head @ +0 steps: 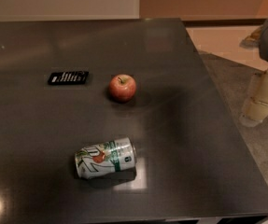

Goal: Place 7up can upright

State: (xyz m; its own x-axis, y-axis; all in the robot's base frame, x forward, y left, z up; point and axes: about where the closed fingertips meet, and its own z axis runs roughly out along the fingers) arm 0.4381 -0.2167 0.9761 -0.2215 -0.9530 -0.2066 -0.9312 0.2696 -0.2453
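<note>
The cream, segmented gripper point(257, 104) hangs past the right edge of the dark grey glossy tabletop point(194, 125) — it is released, not clenched. The silver-white aluminium 7up can point(105, 157) with green lettering lies on its side, well apart from the gripper, leftward in view — round red apple point(122, 87) and flat black rectangular device point(68, 77) farther back.

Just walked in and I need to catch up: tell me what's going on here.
Nothing is being handled right now. The 7up can lies on its side near the front of the dark table, untouched. The robot's claw hangs off to the right, past the table's edge and apart from the can. A red apple and a flat black device sit farther back. The can is not yet upright.
</note>
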